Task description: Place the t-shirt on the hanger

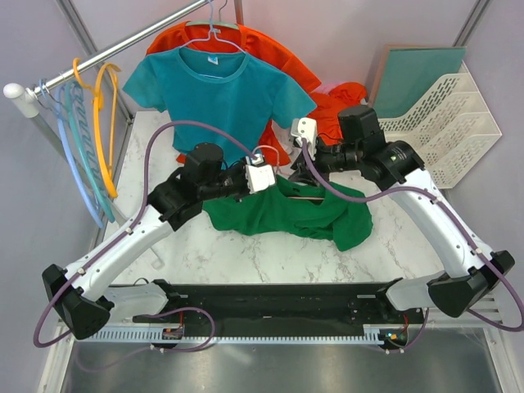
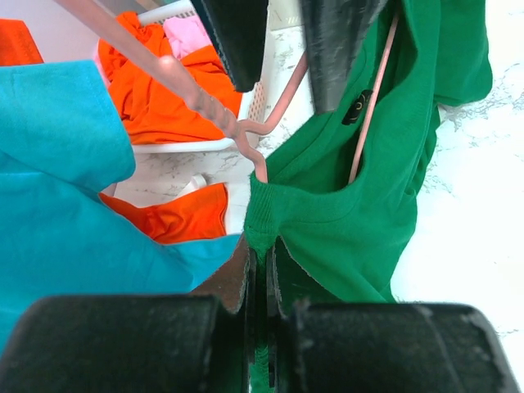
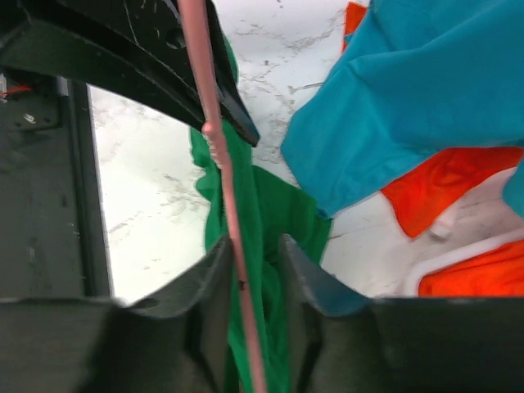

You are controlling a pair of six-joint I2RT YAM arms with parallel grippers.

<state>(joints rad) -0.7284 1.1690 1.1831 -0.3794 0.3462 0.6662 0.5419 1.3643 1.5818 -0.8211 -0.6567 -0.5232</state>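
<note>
The green t-shirt [image 1: 286,214] is held up by its collar above the marble table between both arms. My left gripper [image 2: 264,254] is shut on the t-shirt's collar edge [image 2: 270,213]. The pink wire hanger [image 2: 372,106] runs down inside the neck opening, its twisted neck and hook [image 2: 205,102] sticking out above the collar. My right gripper [image 3: 254,250] stands open around the hanger wire [image 3: 217,139], which rests against its left finger [image 3: 209,278]. Green fabric [image 3: 270,213] shows beyond the rest of the gap. In the left wrist view the right gripper's fingers [image 2: 237,41] show at the top.
A teal t-shirt [image 1: 221,90] hangs on a light blue hanger from the rail behind, over orange garments [image 1: 274,49]. Orange and light blue hangers [image 1: 98,131] hang at the left. A white basket [image 1: 446,123] and a framed board [image 1: 413,74] stand at the back right.
</note>
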